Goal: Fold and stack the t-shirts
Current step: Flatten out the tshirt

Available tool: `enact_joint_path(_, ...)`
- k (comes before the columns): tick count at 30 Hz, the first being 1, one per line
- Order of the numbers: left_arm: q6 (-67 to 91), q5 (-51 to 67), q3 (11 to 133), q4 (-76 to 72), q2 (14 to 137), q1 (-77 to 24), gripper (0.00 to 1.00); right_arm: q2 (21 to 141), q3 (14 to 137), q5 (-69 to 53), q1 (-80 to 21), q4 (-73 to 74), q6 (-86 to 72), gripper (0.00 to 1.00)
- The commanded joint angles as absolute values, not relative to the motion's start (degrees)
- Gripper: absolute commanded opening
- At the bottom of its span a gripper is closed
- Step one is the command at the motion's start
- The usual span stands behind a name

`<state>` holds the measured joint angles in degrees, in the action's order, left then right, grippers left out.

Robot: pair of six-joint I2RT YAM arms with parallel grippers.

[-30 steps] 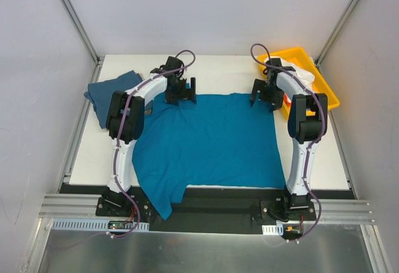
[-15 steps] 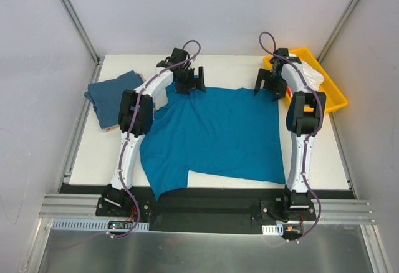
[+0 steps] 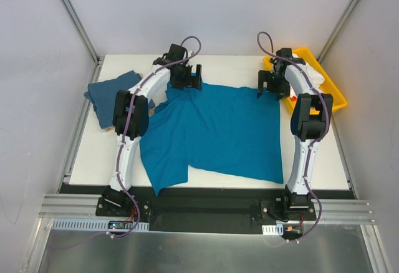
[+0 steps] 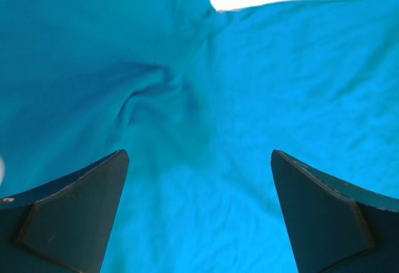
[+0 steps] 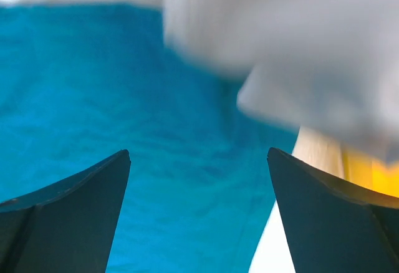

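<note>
The bright teal-blue t-shirt (image 3: 215, 133) lies spread flat on the white table. My left gripper (image 3: 188, 81) is open just above the shirt's far left edge; in the left wrist view (image 4: 198, 156) only wrinkled teal cloth (image 4: 206, 98) lies between its fingers. My right gripper (image 3: 272, 88) is open above the far right corner, with nothing in it, over teal cloth (image 5: 143, 117) in the right wrist view (image 5: 198, 153). The slate-blue t-shirt (image 3: 111, 93) lies folded at the far left. A white shirt (image 3: 309, 73) lies in the yellow tray.
The yellow tray (image 3: 327, 95) stands at the far right, close beside my right gripper; its edge (image 5: 374, 173) and the pale cloth (image 5: 293, 42) show in the right wrist view. Metal frame posts rise at the back corners. A sleeve (image 3: 163, 176) reaches near the front edge.
Both grippers moved toward the far side and the teal shirt slid with them, off the table's front edge. The yellow tray shifted slightly to the right.
</note>
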<state>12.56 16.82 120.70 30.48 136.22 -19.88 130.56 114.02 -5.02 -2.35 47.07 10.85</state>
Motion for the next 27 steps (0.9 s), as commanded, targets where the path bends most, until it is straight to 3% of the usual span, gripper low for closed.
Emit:
enact_joint_path(1, 10.0, 12.4, 117.8, 30.6, 125.3, -19.5, 0.99, 116.6, 106.0, -5.7, -4.6, 44.8, 11.2, 0.97)
enact_joint_path(11, 16.8, 20.8, 117.2, 31.3, 129.6, -13.5, 0.99, 100.8, 78.9, -7.0, -19.8, 40.8, 2.9, 0.96)
enact_joint_path(17, 13.9, 20.7, 121.8, 31.5, 135.8, -13.4, 0.99, 100.8, 75.0, -12.2, -30.7, 38.6, 0.3, 0.96)
enact_joint_path(22, 13.8, 13.5, 124.7, 31.7, 139.3, -13.4, 0.99, 99.0, 68.7, -8.9, -31.8, 37.6, -2.6, 0.96)
enact_joint_path(27, 14.9, 14.4, 125.1, 33.1, 141.6, -13.4, 0.99, 97.6, 65.7, -7.9, -31.8, 38.1, -2.8, 0.96)
